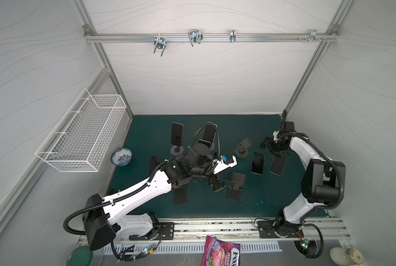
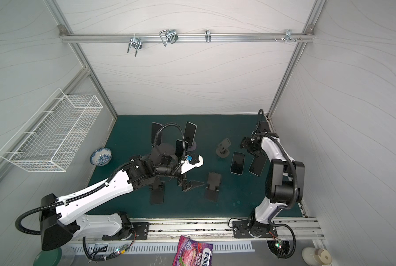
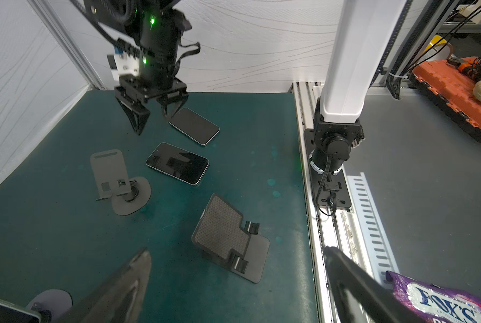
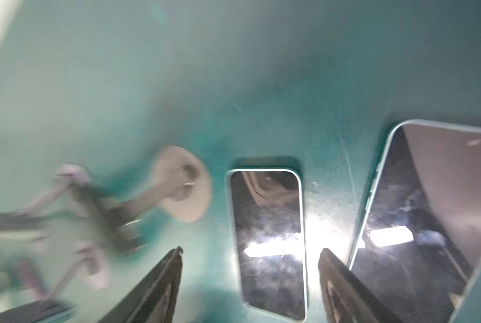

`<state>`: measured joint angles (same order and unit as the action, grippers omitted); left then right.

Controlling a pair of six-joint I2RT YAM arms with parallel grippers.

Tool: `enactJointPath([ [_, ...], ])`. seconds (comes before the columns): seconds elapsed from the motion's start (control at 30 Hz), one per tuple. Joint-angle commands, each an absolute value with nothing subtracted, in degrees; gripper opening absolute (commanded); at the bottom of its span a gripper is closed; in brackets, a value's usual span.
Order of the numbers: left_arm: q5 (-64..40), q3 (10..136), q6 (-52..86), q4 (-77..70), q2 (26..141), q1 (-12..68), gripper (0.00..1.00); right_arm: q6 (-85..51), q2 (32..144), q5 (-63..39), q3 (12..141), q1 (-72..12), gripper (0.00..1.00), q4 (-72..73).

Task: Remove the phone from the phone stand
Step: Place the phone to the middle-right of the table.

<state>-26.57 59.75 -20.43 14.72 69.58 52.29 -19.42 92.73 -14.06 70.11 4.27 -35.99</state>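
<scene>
grippers both spread and empty: right gripper (image 3: 152,124) hangs over two flat black phones (image 1: 257,163) on dark green mat (image 1: 146,129), likely their drop spot; left gripper (image 1: 224,184) hovers mid-mat; another black phone (image 1: 176,135) stands upright in round-based grey stand (image 1: 177,150) behind.

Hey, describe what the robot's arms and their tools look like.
The left arm and right arm have white shells, black joints and black ribbed cable hoses. The left tool and right tool are black with tapered, wedge-shaped fingers. Small green lights glow above the right tool.
</scene>
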Motion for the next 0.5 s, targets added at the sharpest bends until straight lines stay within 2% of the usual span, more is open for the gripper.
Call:
enactJointPath([
  [0.0, -27.07, 60.86, -21.80, 14.59, 70.07, 52.60, 0.98, -16.67, 88.92, -23.37, 70.41, 4.49, 0.74, -32.66],
  [0.17, -27.11, 60.90, -21.62, 14.52, 70.30, 52.64, 0.98, -14.51, 92.42, -32.77, 74.66, 3.59, 0.71, -31.90],
  [0.33, -26.54, 60.99, -22.06, 14.94, 70.31, 52.65, 0.98, -13.23, 98.52, -35.33, 78.63, 1.01, 0.62, -33.23],
  [0.47, -25.93, 60.65, -22.59, 15.02, 70.10, 52.66, 0.98, -12.44, 101.38, -35.45, 80.19, -1.21, 0.59, -33.60],
])
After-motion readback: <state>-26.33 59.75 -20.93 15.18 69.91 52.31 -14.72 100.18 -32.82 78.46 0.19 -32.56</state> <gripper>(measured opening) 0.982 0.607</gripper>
